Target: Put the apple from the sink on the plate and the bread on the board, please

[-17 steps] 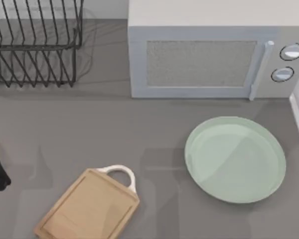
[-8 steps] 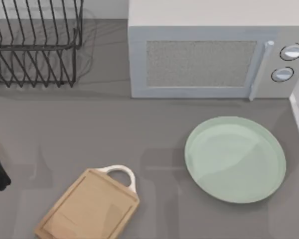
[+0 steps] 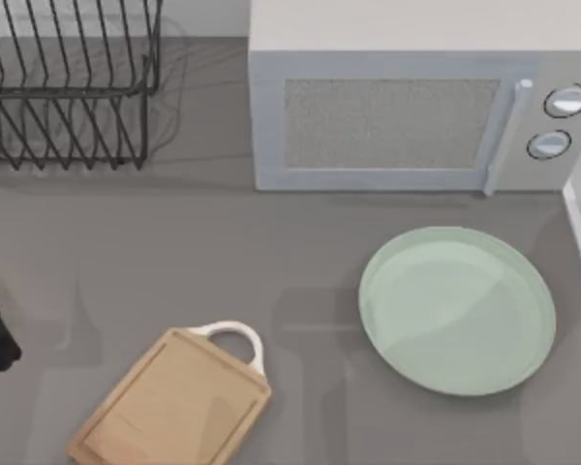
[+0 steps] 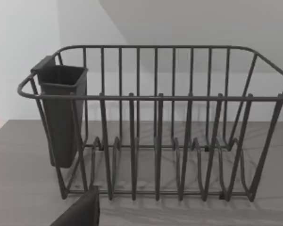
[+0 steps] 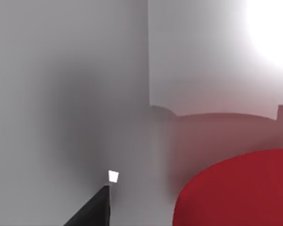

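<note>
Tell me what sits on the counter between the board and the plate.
Nothing. In the top view, the stretch between the board and the plate is bare grey counter, crossed by faint shadows.

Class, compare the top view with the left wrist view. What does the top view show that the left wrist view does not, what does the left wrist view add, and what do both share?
Top view alone: the microwave, the mint-green plate and the wooden board with its white loop handle, both bare. Left wrist view alone: a dark cutlery holder hung on the rack's end, and the rack's full row of upright dividers. Shared: the black wire dish rack standing on the grey counter.
</note>
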### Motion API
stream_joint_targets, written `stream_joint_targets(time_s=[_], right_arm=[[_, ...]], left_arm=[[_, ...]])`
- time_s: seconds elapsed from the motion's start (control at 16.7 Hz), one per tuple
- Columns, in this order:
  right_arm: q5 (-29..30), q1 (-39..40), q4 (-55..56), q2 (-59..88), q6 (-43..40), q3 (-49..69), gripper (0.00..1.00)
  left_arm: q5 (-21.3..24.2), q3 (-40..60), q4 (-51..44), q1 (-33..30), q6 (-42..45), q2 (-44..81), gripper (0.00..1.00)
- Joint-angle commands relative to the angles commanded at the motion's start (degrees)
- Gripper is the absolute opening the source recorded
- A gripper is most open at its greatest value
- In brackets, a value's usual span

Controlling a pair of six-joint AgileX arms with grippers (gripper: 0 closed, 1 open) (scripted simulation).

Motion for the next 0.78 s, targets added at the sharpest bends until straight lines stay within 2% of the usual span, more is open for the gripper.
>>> stream_joint_targets(time_s=[0.36,0.78], right_arm=[[0.0,0.0,0.0,0.0,0.0,0.0,0.02],[0.0,0.0,0.0,0.0,0.0,0.0,0.0]], left_arm=[[0.0,0.0,0.0,0.0,0.0,0.0,1.0],[0.0,0.0,0.0,0.0,0.0,0.0,1.0]])
